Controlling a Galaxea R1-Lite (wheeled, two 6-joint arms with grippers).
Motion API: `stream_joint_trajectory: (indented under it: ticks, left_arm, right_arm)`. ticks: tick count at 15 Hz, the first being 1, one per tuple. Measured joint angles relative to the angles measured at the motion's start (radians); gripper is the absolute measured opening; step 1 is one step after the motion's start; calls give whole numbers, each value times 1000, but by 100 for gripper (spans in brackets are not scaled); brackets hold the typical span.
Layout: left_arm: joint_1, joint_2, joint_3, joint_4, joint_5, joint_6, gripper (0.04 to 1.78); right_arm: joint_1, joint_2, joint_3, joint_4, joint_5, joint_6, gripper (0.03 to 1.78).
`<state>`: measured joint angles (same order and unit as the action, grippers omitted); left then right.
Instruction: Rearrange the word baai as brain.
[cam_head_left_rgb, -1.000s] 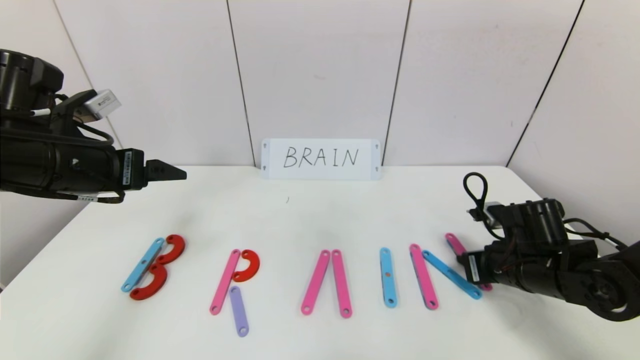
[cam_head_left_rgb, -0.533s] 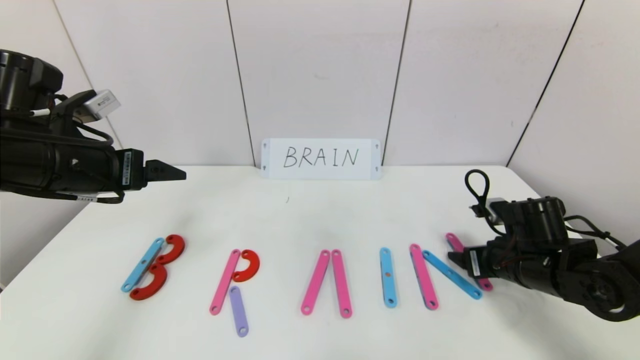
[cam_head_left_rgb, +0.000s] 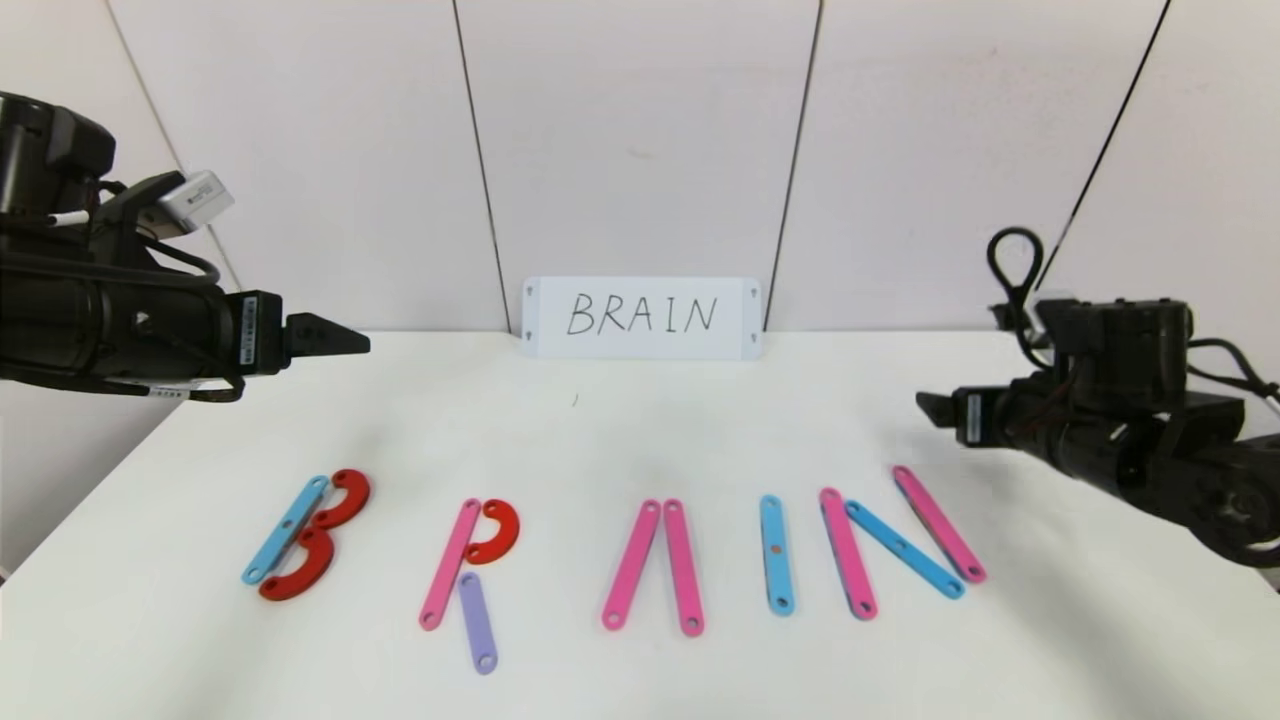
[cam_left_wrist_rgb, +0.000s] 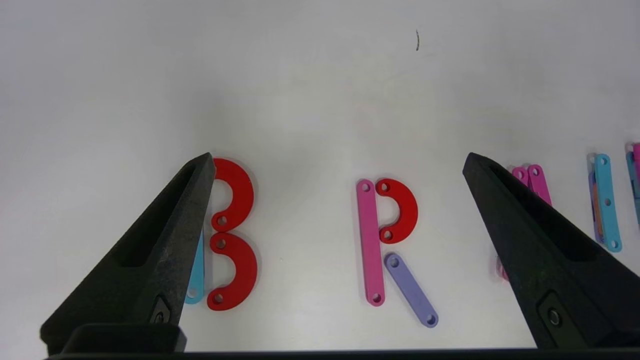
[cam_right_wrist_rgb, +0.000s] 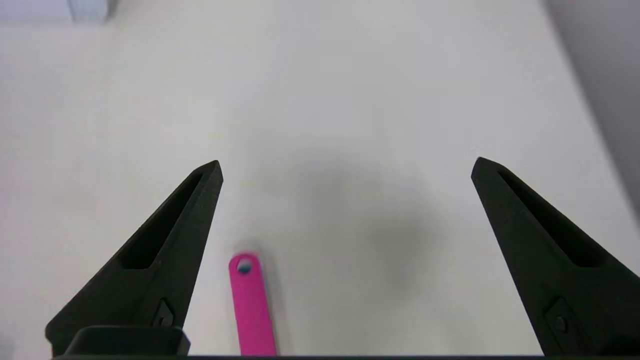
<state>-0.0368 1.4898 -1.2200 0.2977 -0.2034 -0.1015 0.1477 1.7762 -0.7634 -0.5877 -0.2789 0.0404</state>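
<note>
The left hand (cam_head_left_rgb: 345, 343) hangs wide and empty above the tabletop's (cam_head_left_rgb: 620, 430) left side, over the blue-and-red B (cam_head_left_rgb: 305, 535). Along the near part of the tabletop the row of letters runs on: a pink, red and purple R (cam_head_left_rgb: 470, 570), two pink bars leaning into an A (cam_head_left_rgb: 655, 565), a blue I (cam_head_left_rgb: 776, 553), then an N (cam_head_left_rgb: 900, 545) of pink and blue bars, beneath a card (cam_head_left_rgb: 642, 318) reading BRAIN. The right hand (cam_head_left_rgb: 930, 407) hovers wide and empty above the N's outer pink bar (cam_right_wrist_rgb: 250, 310). The loose flat bars would likely skid at any brush, and a careless low pass could break up the N.
</note>
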Motion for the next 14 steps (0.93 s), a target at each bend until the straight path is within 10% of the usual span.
stream_joint_trajectory:
  ticks: [8, 14]
  left_arm:
    - [9, -338, -1, 99, 44, -4, 173]
    - [12, -645, -215, 455, 140, 65, 173]
  right_arm:
    - [-48, -507, -215, 487, -177, -62, 174]
    - [-314, -904, -333, 714, -184, -221, 174]
